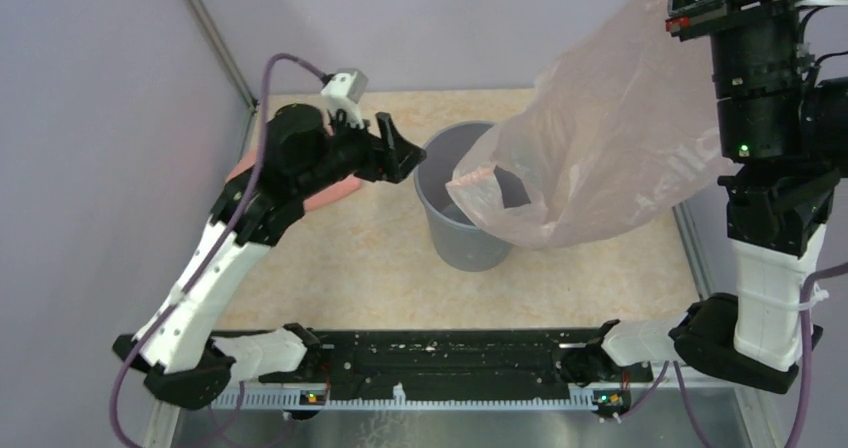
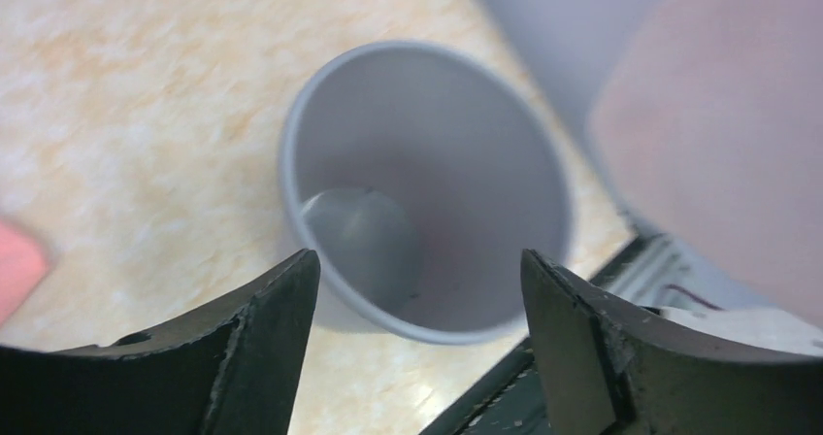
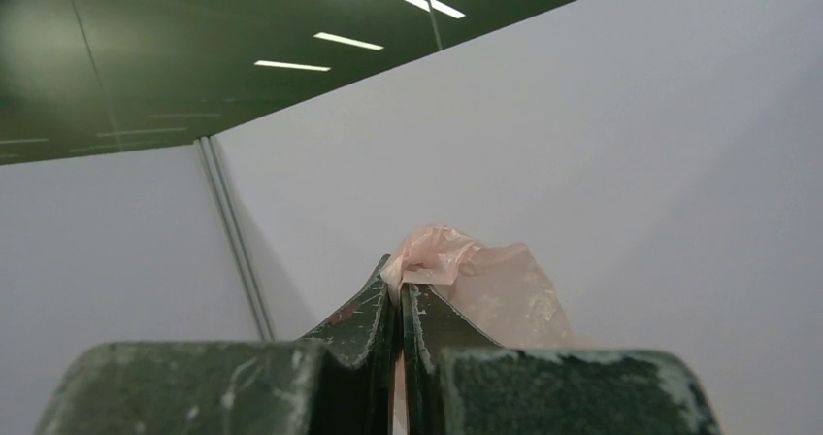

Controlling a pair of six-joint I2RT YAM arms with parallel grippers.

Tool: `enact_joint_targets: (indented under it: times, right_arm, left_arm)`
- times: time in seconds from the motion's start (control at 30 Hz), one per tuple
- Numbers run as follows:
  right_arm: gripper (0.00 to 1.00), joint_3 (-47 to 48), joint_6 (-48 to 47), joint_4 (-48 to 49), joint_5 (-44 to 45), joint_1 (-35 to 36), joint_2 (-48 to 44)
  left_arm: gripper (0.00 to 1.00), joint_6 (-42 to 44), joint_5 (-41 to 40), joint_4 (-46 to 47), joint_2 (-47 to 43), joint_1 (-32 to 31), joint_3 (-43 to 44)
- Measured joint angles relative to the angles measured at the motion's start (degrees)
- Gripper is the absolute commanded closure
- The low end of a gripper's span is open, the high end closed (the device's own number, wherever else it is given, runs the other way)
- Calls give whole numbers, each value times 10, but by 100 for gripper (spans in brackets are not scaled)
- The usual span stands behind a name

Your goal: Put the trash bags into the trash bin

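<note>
Trash bag [image 1: 610, 138] hangs from the right pincer [image 3: 400, 304] — pressed tight on its bunched top, held high — lower end over the mouth of the trash bin [image 1: 455, 238]. Left pincer [image 2: 419, 260] spread, empty, just beside the bin. Step looks like feeding the bag in — next probably calls for the left pincer to grab its lower edge.

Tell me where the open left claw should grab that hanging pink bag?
Probably the trash bag's loose lower hem, approached from the left: that edge hangs free near the trash bin, facing the left gripper, while the right gripper pinches the top.
</note>
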State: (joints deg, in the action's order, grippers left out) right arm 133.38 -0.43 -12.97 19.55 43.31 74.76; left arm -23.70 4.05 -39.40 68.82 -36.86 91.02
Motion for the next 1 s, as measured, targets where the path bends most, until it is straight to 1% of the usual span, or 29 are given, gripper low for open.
enact_joint_targets:
  times: [0.13, 0.23, 0.3, 0.4, 0.53, 0.67, 0.8, 1.0]
  right_arm:
    - [100, 22, -23, 13, 0, 0, 30]
    - [100, 30, -41, 23, 0, 0, 54]
    - [100, 37, -49, 28, -1, 0, 72]
    - [100, 46, -56, 35, -2, 0, 92]
    - [100, 48, -75, 49, 1, 14, 110]
    - [100, 66, -130, 78, 20, 64, 134]
    - [100, 89, -170, 96, 27, 92, 158]
    - [100, 88, -195, 115, 31, 95, 165]
  left_arm:
    - [8, -31, 85, 52, -104, 0, -46]
    - [4, -50, 149, 81, -158, 0, -73]
    - [3, -61, 187, 101, -179, 0, -75]
    - [2, -75, 228, 128, -181, 0, -69]
    - [2, -103, 276, 171, -158, 0, -65]
    - [1, -126, 310, 205, -131, 0, -54]
    - [1, -138, 310, 214, -118, 0, -41]
    - [3, -155, 290, 236, -126, 0, -37]
